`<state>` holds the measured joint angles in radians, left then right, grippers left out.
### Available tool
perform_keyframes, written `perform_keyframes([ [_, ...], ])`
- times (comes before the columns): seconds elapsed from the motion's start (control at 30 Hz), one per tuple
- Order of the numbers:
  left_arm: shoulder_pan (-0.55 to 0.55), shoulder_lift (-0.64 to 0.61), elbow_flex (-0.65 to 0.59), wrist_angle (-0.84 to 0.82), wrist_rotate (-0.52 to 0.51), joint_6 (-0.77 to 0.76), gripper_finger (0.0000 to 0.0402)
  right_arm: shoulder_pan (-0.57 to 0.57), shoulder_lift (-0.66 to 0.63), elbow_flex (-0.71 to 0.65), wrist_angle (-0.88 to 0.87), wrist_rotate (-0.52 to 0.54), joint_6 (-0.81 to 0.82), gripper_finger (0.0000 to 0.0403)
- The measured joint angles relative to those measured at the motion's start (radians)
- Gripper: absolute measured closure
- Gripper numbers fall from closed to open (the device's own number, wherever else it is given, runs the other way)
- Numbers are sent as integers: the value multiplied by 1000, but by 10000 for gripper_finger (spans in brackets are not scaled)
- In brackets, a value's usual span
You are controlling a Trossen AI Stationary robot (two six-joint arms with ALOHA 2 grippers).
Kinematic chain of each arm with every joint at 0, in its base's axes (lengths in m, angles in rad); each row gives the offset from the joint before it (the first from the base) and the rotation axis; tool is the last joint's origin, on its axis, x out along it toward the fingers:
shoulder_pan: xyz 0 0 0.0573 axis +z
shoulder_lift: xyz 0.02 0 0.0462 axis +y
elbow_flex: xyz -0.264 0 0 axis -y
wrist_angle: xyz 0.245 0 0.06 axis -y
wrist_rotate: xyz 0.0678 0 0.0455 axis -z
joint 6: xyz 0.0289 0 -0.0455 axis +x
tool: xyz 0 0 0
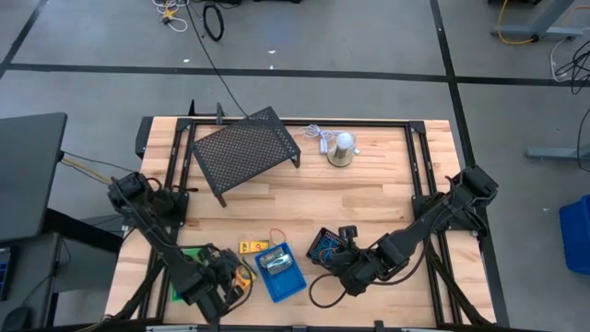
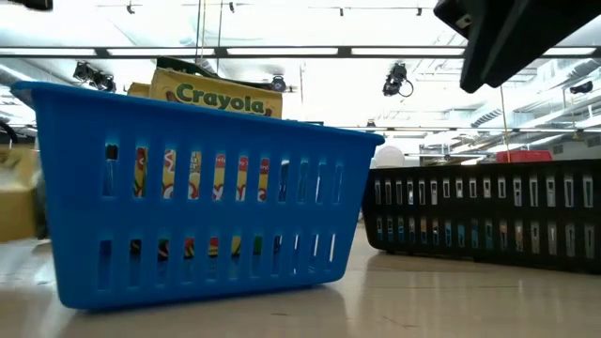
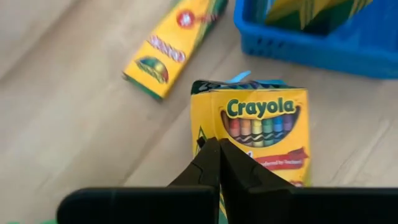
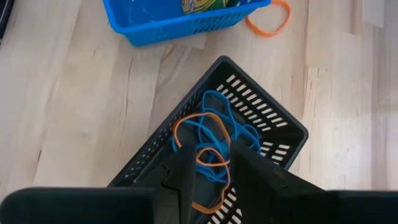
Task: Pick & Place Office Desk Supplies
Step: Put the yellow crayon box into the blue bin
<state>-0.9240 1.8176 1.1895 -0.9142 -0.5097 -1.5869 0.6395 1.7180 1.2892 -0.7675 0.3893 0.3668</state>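
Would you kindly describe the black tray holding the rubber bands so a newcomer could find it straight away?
Start at the wooden table and go to its front edge, where three small trays sit. The black tray is to the right of the blue tray, under the right end effector. It alone is black and holds a tangle of blue and orange rubber bands, not crayon boxes.

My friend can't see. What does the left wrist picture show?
The left gripper, fingers shut, holds a yellow Crayola crayon box just above the wooden table. A second crayon box lies beyond it, beside a blue basket holding another.
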Motion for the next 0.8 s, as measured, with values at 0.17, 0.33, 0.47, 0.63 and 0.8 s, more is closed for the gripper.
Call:
perform_keyframes([
  [0.17, -18, -1, 36, -73, -74, -47, 401, -5, 0, 0, 36, 1, -25, 295],
  [0.33, -32, -2, 38, -115, -108, -93, 401, -5, 0, 0, 138, 5, -66, 295],
  [0.47, -38, -3, 38, -131, -134, -109, 401, -13, 0, 0, 228, 20, -99, 290],
  [0.63, -46, -4, 39, -144, -161, -119, 401, -48, -1, -44, 409, -61, -169, 235],
  [0.8, -60, -4, 39, -170, -199, -138, 401, -118, -1, -156, 683, -164, -222, 165],
])
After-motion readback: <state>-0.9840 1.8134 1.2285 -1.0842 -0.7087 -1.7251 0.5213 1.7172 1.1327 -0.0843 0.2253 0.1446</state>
